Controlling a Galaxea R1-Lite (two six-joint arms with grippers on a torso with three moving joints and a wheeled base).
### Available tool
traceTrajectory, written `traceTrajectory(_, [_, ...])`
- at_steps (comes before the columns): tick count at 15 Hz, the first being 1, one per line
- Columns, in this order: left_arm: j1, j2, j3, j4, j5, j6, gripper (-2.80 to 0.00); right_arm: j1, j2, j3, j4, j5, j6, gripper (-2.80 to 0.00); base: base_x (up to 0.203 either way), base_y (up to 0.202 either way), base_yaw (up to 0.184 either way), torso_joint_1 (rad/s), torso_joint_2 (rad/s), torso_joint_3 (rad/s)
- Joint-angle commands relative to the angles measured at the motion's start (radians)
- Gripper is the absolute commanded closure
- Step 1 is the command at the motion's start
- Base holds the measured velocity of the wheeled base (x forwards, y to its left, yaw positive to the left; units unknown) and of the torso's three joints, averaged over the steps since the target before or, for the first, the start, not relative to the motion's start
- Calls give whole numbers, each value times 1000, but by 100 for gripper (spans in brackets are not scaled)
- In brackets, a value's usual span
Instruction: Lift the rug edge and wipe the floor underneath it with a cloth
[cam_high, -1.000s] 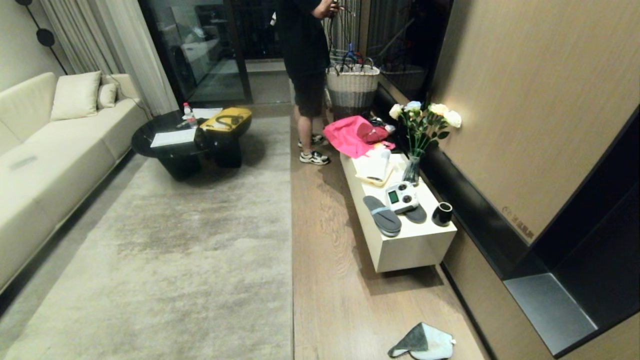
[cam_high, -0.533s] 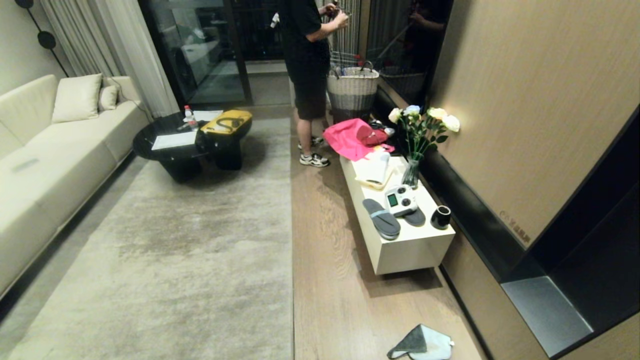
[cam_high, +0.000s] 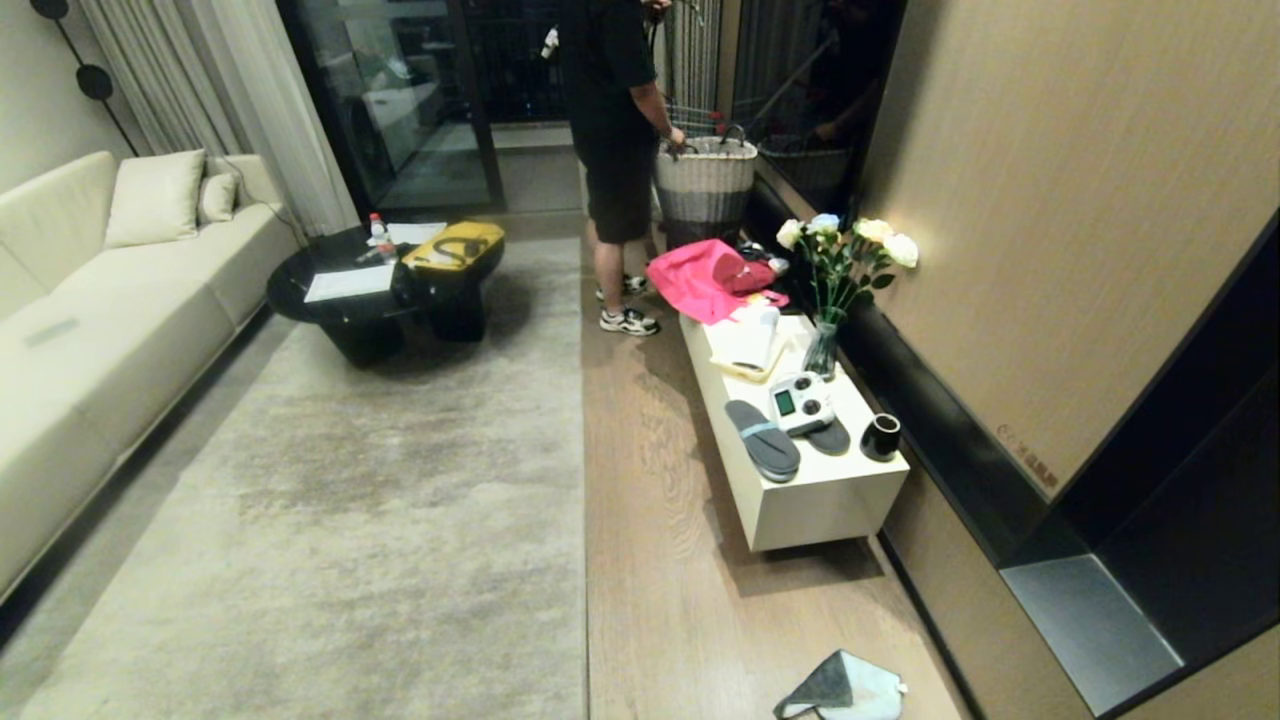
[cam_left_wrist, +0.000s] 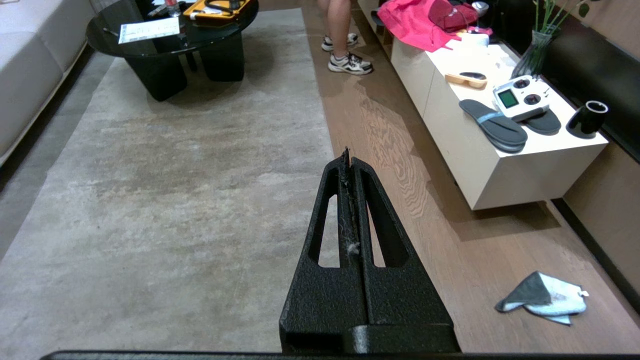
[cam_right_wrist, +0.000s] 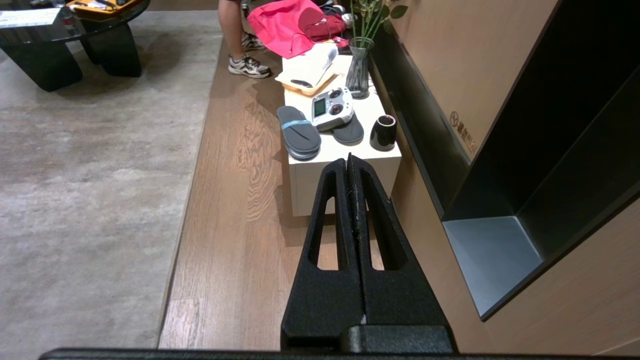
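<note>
Since the earlier frame the person (cam_high: 615, 120) has lowered a hand to the basket (cam_high: 705, 178); the view itself has shifted slightly. The cloth (cam_high: 842, 690) lies on the floor (cam_high: 660, 560), near the white counter (cam_high: 800, 470), apart from the rug edge (cam_high: 583, 500). The left gripper (cam_left_wrist: 348, 157) and right gripper (cam_right_wrist: 349, 161) are fully closed, holding nothing.

Grey slippers (cam_high: 767, 439) and a remote (cam_high: 801, 403) lie on the white bench (cam_high: 815, 500).
</note>
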Motion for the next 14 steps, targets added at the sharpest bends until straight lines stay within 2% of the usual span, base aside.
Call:
traceTrajectory(1, [0,0,0,0,0,0,0,1,1,0,-1,1,0,0,0,0,0,0,0,0])
traceTrajectory(14, [0,0,0,0,0,0,0,1,1,0,-1,1,0,0,0,0,0,0,0,0])
